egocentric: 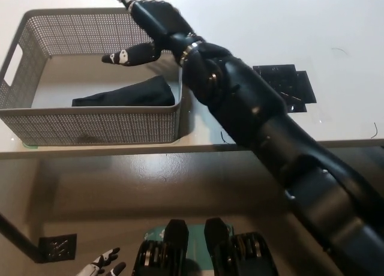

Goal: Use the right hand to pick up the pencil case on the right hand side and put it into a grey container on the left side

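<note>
Left hand cut by the bottom edge — black tape patch partly behind the right arm

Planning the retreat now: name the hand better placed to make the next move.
Right. The open right hand is above the grey container holding the pencil case, so it only needs withdrawing. The left hand rests low, off the table.
</note>
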